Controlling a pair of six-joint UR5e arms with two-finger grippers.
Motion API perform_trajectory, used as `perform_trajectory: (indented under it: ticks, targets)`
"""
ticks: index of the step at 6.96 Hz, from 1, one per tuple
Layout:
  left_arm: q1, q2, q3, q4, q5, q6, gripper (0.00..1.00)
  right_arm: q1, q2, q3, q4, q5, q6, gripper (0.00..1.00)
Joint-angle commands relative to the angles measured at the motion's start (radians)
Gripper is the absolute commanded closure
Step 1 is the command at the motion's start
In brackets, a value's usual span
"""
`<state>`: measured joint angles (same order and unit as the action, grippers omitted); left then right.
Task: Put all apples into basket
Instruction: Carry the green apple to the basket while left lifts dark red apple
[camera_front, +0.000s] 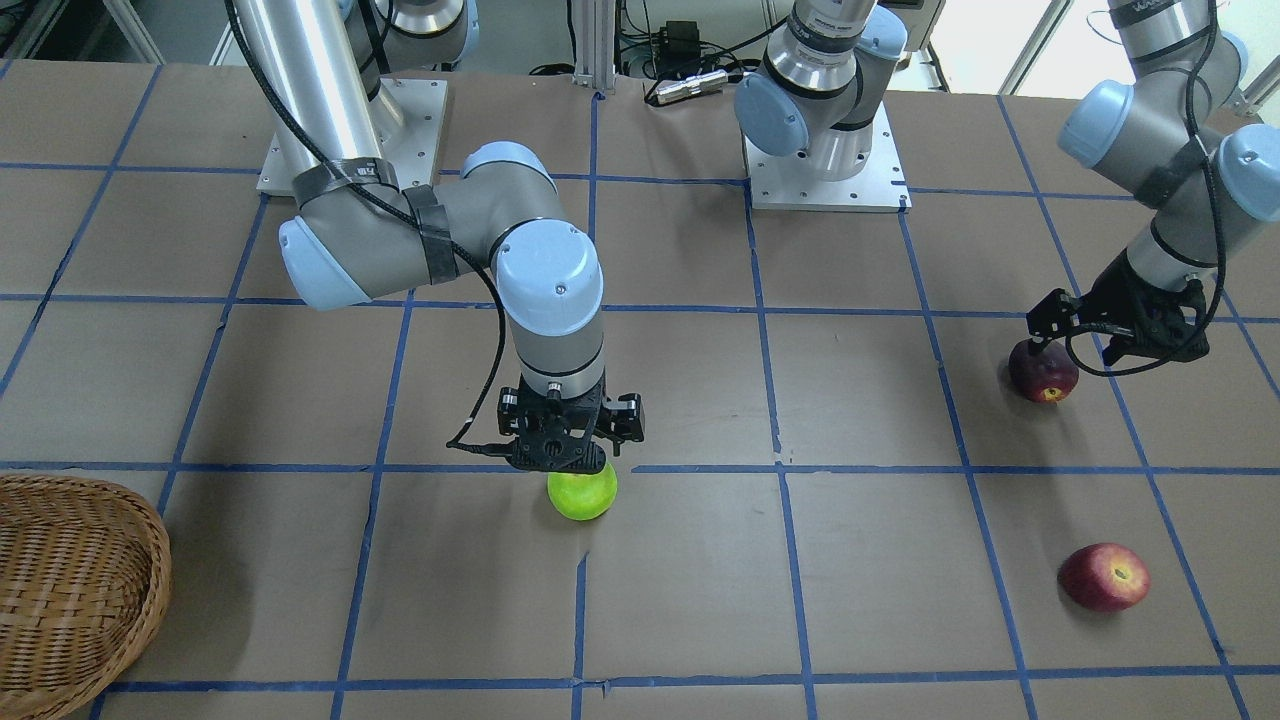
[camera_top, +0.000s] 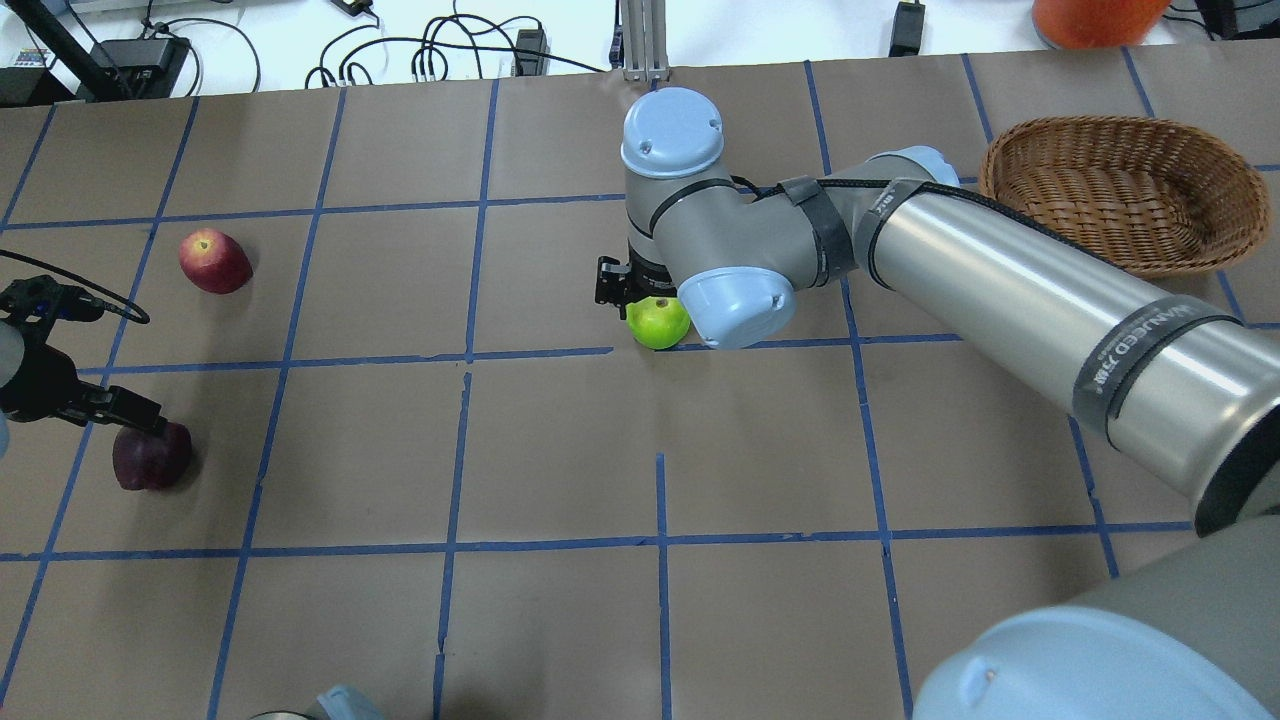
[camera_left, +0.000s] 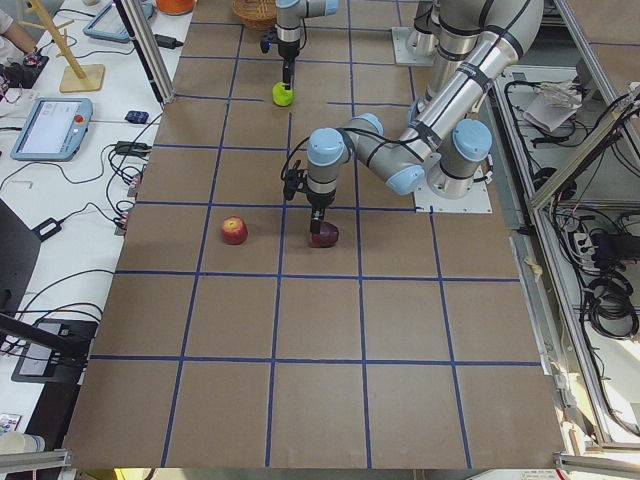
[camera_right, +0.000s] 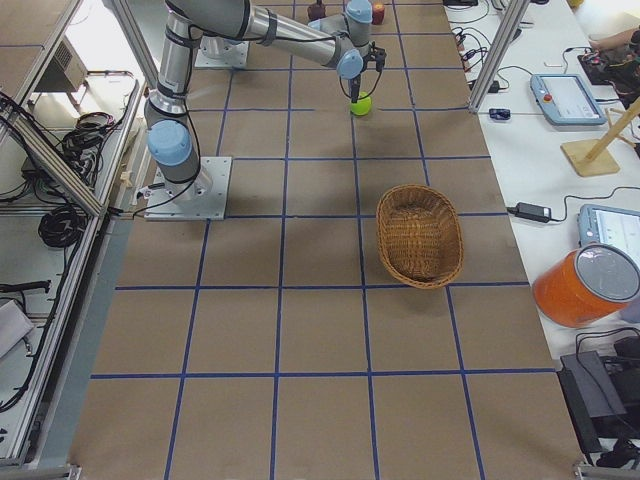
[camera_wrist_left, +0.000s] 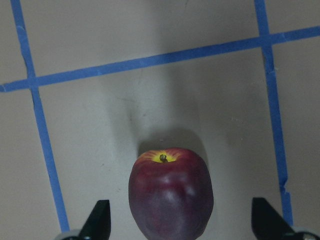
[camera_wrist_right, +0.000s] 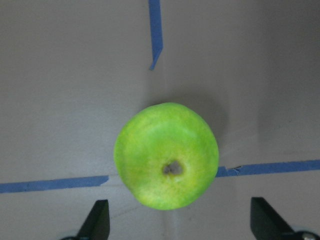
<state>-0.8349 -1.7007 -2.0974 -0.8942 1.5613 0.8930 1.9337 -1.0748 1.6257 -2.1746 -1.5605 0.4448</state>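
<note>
**Both grippers spread wide over apples, neither holding anything**

The right gripper (camera_wrist_right: 181, 220) hangs over the green apple (camera_wrist_right: 166, 156). Its fingers (camera_wrist_right: 99, 220) are spread far wider than the fruit and touch nothing. That apple sits on the table (camera_front: 850, 560) against a blue tape line (camera_wrist_right: 50, 185). The left gripper (camera_wrist_left: 182, 220) is just as wide open above the dark maroon apple (camera_wrist_left: 171, 192), with a clear gap on either side. The red apple (camera_front: 1104, 577) lies alone nearby. The basket (camera_top: 1120, 195) stands well apart, towards the robot's right end.
</note>
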Motion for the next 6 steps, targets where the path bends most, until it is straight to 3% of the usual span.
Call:
perform_trajectory:
  ticks: [1,2,4,5,6]
  targets:
    - [0.007,-0.090,-0.007,0.032,-0.003,0.003,0.00,-0.001,0.044,-0.015,-0.002,-0.021,0.000,0.00]
    - [0.007,-0.152,-0.004,0.062,0.006,0.010,0.00,-0.010,0.071,-0.058,-0.001,0.008,0.000,0.00]
    - [0.007,-0.180,-0.004,0.107,0.031,0.020,0.00,-0.010,0.108,-0.115,0.006,0.017,-0.005,0.00]
    - [0.007,-0.177,-0.004,0.109,0.028,0.018,0.27,-0.010,0.113,-0.095,0.004,0.007,-0.017,0.00]
    - [-0.001,-0.163,-0.006,0.106,0.022,0.015,0.67,-0.010,0.115,-0.080,0.012,0.005,-0.015,0.00]
